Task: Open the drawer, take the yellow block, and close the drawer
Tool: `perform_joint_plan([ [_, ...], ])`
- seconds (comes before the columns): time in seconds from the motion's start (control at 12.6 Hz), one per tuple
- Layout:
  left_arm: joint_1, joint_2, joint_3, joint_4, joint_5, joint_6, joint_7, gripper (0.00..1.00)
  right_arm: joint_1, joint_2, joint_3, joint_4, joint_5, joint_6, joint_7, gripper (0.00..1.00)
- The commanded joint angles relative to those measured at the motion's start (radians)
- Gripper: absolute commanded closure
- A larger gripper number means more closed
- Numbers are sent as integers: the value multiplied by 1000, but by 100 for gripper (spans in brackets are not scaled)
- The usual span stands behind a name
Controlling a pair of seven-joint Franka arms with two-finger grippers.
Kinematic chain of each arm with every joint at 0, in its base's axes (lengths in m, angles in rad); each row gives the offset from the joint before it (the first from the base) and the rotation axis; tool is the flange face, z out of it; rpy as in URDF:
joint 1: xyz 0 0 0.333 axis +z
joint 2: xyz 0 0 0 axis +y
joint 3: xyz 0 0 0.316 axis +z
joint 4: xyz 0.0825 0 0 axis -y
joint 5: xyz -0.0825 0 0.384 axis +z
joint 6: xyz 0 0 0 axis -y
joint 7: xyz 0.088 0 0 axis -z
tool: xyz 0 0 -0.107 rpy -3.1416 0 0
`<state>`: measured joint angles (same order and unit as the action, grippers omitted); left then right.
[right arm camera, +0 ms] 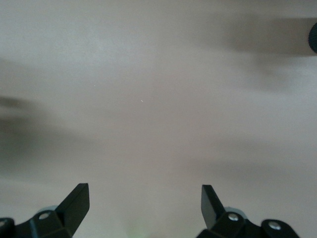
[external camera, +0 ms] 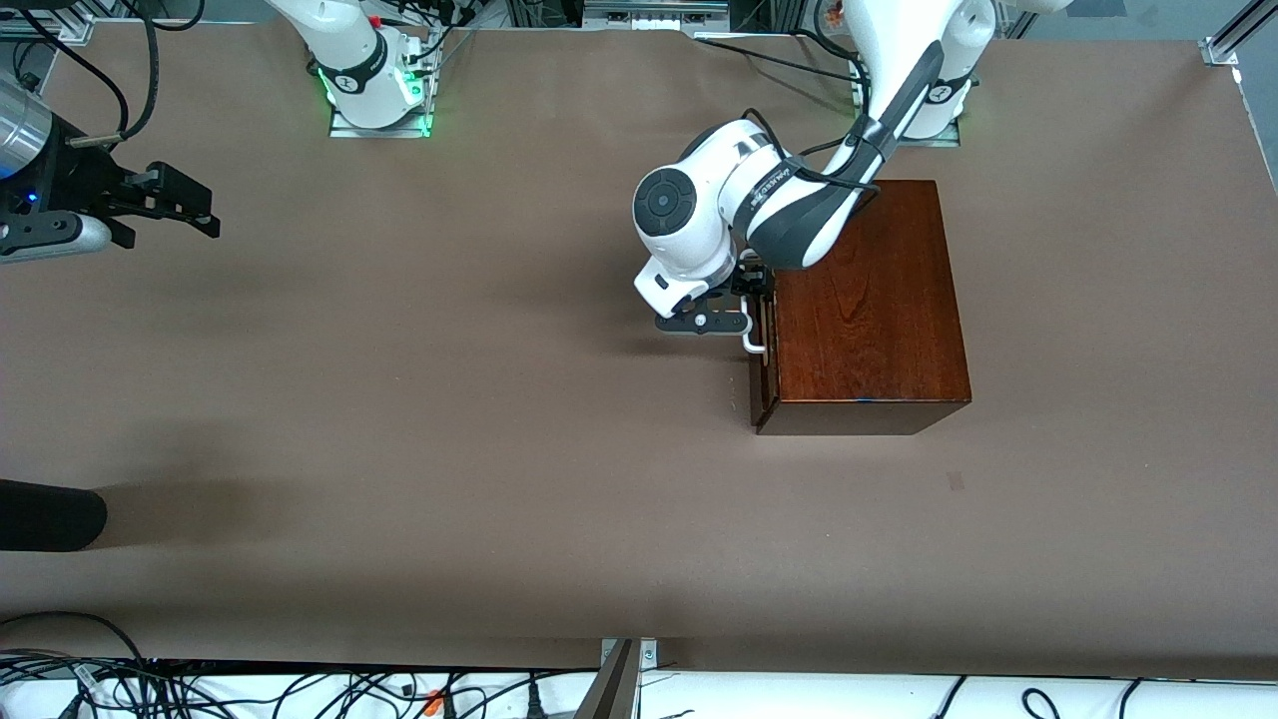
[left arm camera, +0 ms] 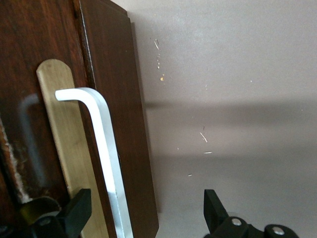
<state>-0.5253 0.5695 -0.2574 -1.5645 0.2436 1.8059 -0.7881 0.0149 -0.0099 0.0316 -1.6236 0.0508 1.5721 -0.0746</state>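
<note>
The mahogany box (external camera: 869, 300) stands toward the left arm's end of the table. The drawer front (external camera: 761, 384) sits in against the box, and its pale tray does not show. My left gripper (external camera: 756, 300) is at the drawer front, open. In the left wrist view the white handle (left arm camera: 106, 148) runs between its fingers (left arm camera: 79, 210), which do not touch it. A brass plate (left arm camera: 64, 148) lies under the handle. The yellow block is hidden. My right gripper (external camera: 205, 215) waits open over bare table at the right arm's end; it also shows in the right wrist view (right arm camera: 143, 208).
A dark rounded object (external camera: 50, 514) pokes in at the table's edge at the right arm's end, nearer the front camera. Cables (external camera: 300, 689) lie along the table's nearest edge. A small mark (external camera: 956, 480) is on the mat near the box.
</note>
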Motion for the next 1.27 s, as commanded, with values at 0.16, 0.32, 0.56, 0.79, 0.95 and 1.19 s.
perform_joint_plan([
  [0.16, -8, 4, 1, -28, 31, 33, -51, 0, -10, 7, 13, 19, -12, -3, 15, 0],
  [0.32, -4, 13, 4, -31, 31, 42, -53, 0, -10, 7, 13, 19, -12, -1, 15, 0],
  [0.56, -4, 18, 3, -32, 31, 50, -59, 0, -10, 7, 14, 19, -12, -1, 13, 0],
  [0.79, -13, 24, 0, -29, 29, 81, -79, 0, -10, 7, 13, 19, -12, -3, 13, 0],
  [0.95, -16, 24, -3, -23, 14, 114, -82, 0, -10, 7, 13, 19, -12, -3, 7, 0],
  [1.19, -19, 35, -5, -12, -64, 191, -83, 0, -10, 7, 13, 19, -12, -3, 4, 0],
])
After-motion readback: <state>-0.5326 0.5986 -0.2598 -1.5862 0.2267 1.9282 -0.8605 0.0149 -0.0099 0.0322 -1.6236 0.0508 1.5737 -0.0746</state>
